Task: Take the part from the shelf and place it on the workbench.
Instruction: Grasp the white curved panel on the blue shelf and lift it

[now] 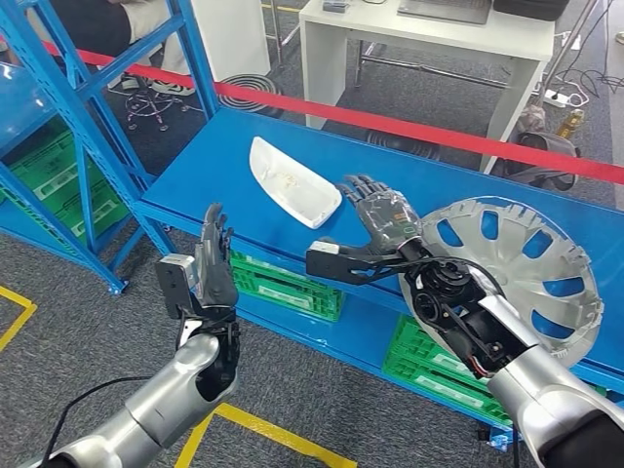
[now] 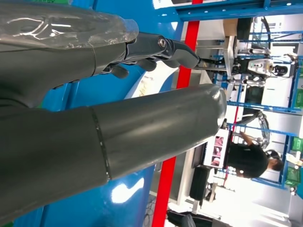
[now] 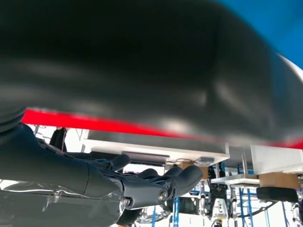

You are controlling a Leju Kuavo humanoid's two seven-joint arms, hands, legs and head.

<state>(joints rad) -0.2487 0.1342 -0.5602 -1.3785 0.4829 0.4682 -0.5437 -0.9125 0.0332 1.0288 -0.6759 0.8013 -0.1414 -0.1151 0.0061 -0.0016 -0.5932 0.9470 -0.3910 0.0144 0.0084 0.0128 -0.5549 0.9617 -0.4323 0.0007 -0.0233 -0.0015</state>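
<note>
While both hands hang empty in front of the blue shelf, the head view gives the clearest warning: the white part lies flat on the shelf board just beside the right hand, which hovers with fingers spread, at the part's near end but apparently not touching it. A reach that comes in too flat would likely shove the smooth shell along the board rather than get under it. The silver wheel cover lies close on the hand's other side, under the right forearm, and a swing of the arm could knock it off the edge. The left hand is raised below the shelf edge, fingers upright and loosely apart, well apart from the part.

From the left wrist, the left hand's dark fingers stretch out, holding nothing, with the part pale beyond them.

From the right wrist, the fingers extend open and unloaded.
</note>
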